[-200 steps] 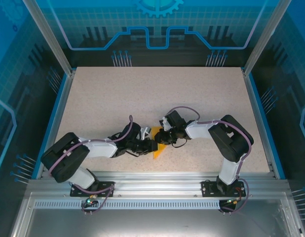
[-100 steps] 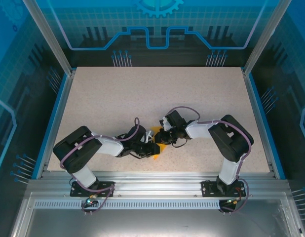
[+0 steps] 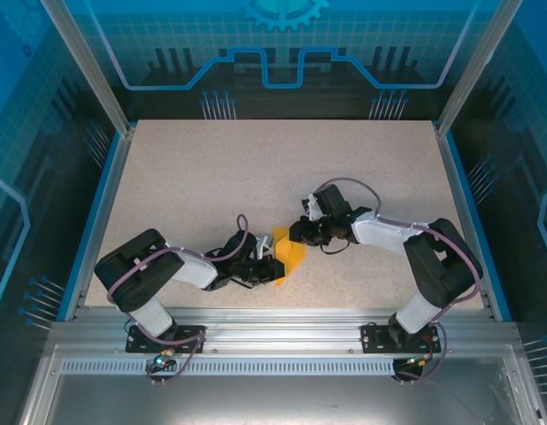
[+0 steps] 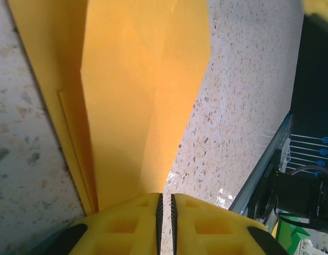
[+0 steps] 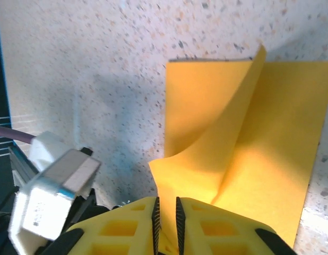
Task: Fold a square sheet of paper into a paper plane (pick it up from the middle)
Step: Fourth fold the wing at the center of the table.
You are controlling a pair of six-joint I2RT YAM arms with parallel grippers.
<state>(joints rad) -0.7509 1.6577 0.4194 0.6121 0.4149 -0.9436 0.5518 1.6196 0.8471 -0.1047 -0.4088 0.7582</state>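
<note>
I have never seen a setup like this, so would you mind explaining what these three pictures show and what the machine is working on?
These are two robot arms bolted at the near edge of a speckled table. The wide picture comes from a fixed camera above and behind them, with the left arm on the left and the right arm on the right. The other two pictures come from a camera on each wrist, looking along its yellow fingers. Between the arms lies a partly folded orange-yellow paper. The left gripper is slightly open at one edge of it, and the right gripper is slightly open above a lifted flap.
</note>
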